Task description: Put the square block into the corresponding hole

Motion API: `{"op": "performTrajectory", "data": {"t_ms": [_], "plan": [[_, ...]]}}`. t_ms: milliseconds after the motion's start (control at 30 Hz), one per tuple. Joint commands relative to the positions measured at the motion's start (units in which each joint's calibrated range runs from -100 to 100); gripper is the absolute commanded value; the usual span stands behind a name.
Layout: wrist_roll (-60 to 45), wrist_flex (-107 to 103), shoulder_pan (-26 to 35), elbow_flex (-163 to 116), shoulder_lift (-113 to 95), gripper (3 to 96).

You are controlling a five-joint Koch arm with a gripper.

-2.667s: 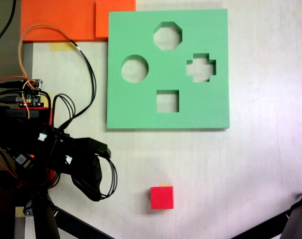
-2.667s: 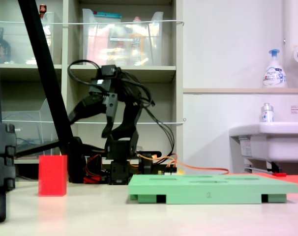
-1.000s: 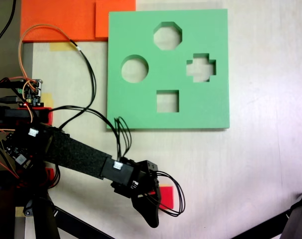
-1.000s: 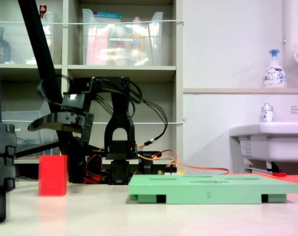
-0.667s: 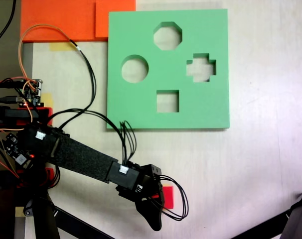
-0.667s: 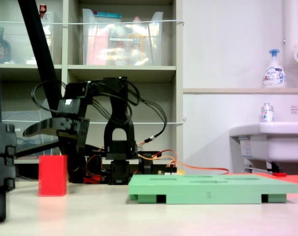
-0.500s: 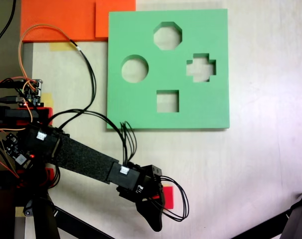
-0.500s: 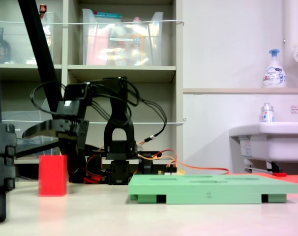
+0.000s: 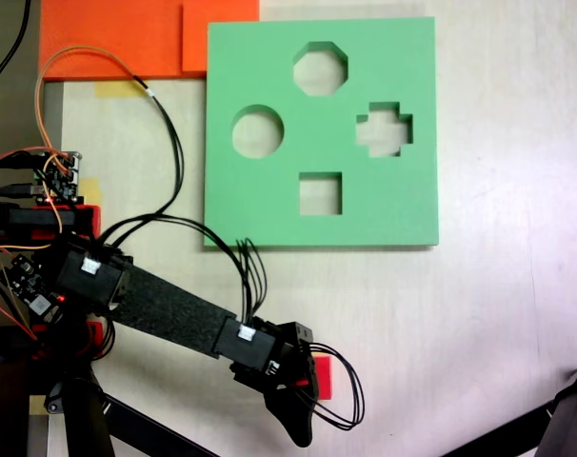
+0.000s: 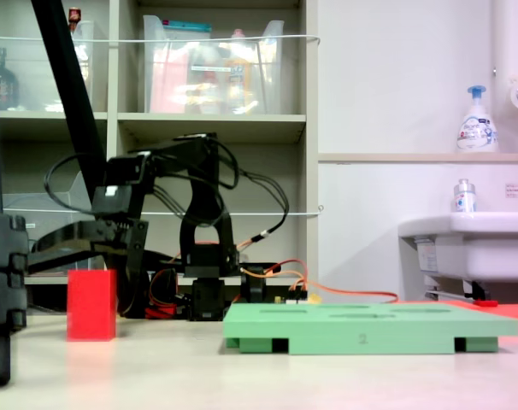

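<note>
The tool [image 9: 296, 395] hangs above the red block [image 9: 321, 377] on the worktop [image 9: 479, 324], evidently lining up a grasp, its opening impossible to tell, while the square hole [image 9: 320, 193] in the green board [image 9: 403, 205] waits empty.

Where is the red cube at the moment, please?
In the first exterior view the red cube sits on the table near the bottom edge, below the green foam board, mostly hidden under the gripper.

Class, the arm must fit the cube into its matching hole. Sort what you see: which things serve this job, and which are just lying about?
Job: red cube, square cut-out, green foam board, tool.

Lying about: round cut-out, cross-shaped cut-out, orange sheet, soap bottle.
</note>
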Motion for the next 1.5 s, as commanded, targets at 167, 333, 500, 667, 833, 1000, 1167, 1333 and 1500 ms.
{"op": "performTrajectory", "data": {"t_ms": [167,333,500,667,833,1000,1167,1333,1500], "plan": [[-0.5,3.7,0.1,2.8,0.5,94.8],[-0.5,3.8,0.1,2.8,0.7,94.8],[-0.5,3.8,0.0,2.7,1.1,94.7],[-0.5,3.8,0.0,2.6,1.4,93.8],[-0.5,3.8,-0.2,2.4,0.7,71.4],[-0.5,3.8,-0.6,1.9,-0.6,55.4],[-0.5,3.8,-0.9,1.3,-0.7,47.9],[-0.5,3.8,-1.2,0.9,-0.7,45.2],[-0.6,3.3,-1.5,0.9,-0.9,35.9]]}}
